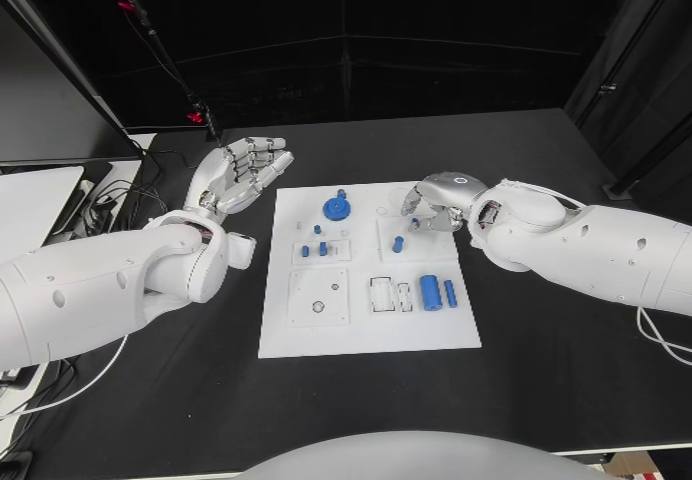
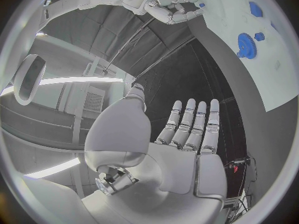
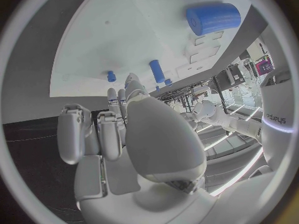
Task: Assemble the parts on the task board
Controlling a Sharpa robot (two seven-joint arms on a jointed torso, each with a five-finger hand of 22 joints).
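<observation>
On the task board (image 1: 368,335), blue parts (image 1: 430,290) lie.

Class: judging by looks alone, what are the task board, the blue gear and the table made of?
Task board: probably white plastic, matte, with moulded recesses. Blue gear: likely plastic, evenly coloured, dull sheen, toothed rim in the left wrist view. Table: black, matte; material unclear, perhaps a cloth or laminate cover.
</observation>
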